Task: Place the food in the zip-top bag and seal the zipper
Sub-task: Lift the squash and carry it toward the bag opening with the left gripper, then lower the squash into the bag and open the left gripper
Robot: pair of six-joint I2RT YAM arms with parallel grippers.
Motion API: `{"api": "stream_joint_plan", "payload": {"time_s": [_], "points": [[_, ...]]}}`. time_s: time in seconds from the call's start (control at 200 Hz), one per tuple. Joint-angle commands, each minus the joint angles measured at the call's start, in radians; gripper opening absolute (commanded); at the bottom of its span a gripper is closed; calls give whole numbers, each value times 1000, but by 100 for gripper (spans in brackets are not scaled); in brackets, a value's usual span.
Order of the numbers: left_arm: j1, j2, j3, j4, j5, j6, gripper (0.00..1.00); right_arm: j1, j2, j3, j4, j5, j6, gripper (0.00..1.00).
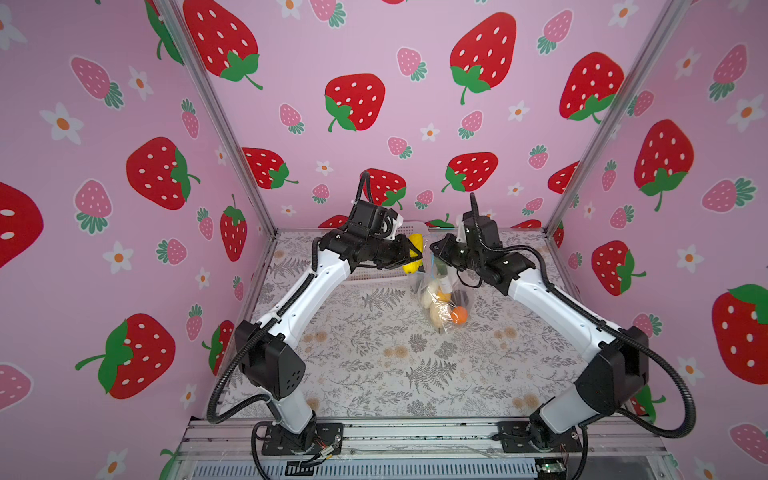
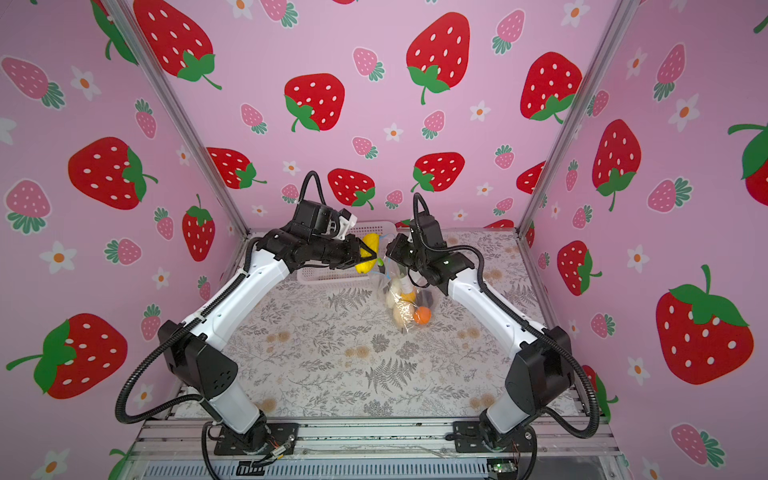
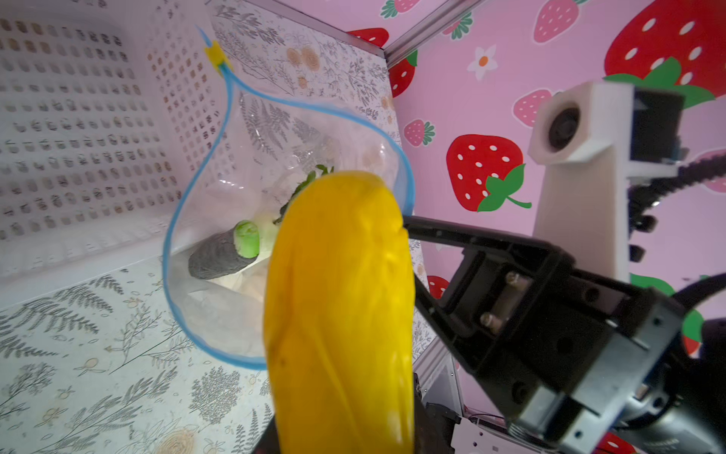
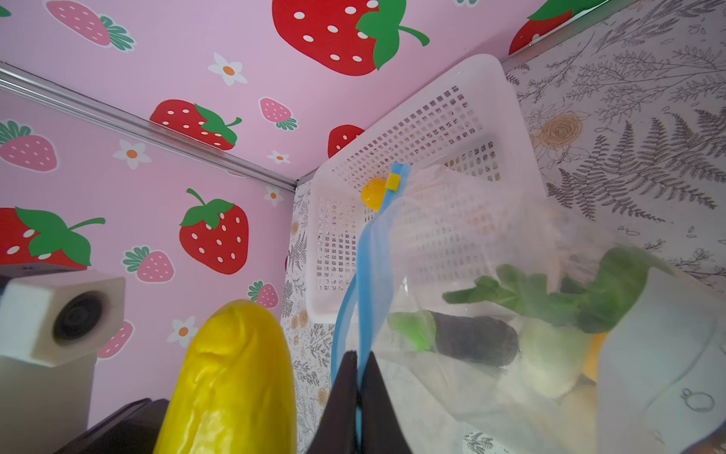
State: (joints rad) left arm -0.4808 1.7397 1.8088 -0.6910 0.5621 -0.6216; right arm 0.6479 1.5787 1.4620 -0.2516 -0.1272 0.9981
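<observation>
Strawberry walls [image 1: 374,104] all round: left gripper [image 1: 412,258] clasps the yellow corn [image 3: 338,295] at the zip-top bag [image 3: 251,157]'s open mouth, right gripper [image 4: 357,373] pinching its zipper [image 4: 371,251] edge up. Loading step, I reckon; next, lower the yellow corn inside.

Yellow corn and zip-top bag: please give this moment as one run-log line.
left gripper: holds yellow corn at zip-top bag mouth | right gripper: pinches zipper, holding mouth open | seal: not done

Yellow corn [image 3: 338,306] hangs, seemingly outside, at the open zip-top bag [image 3: 220,318].
</observation>
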Motion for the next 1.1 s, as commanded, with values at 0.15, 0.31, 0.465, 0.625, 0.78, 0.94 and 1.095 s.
{"api": "stream_joint_plan", "payload": {"time_s": [0.15, 0.31, 0.465, 0.625, 0.78, 0.94, 1.095], "points": [[-4, 70, 113, -71, 93, 10, 33, 7, -51, 52, -23, 26, -5, 7], [3, 85, 125, -89, 87, 13, 32, 7, -53, 51, -20, 25, -6, 7], [5, 125, 169, -105, 91, -5, 30, 9, -59, 52, -20, 24, -7, 7], [5, 165, 210, -112, 91, -19, 29, 12, -68, 46, -20, 27, -7, 7], [2, 197, 255, -142, 85, -10, 29, 15, -71, 47, -18, 27, -5, 7], [-2, 215, 279, -145, 63, -11, 29, 19, -71, 46, -7, 23, -3, 8], [-5, 253, 341, -165, 47, -23, 29, 28, -71, 49, -4, 25, 0, 8]]}}
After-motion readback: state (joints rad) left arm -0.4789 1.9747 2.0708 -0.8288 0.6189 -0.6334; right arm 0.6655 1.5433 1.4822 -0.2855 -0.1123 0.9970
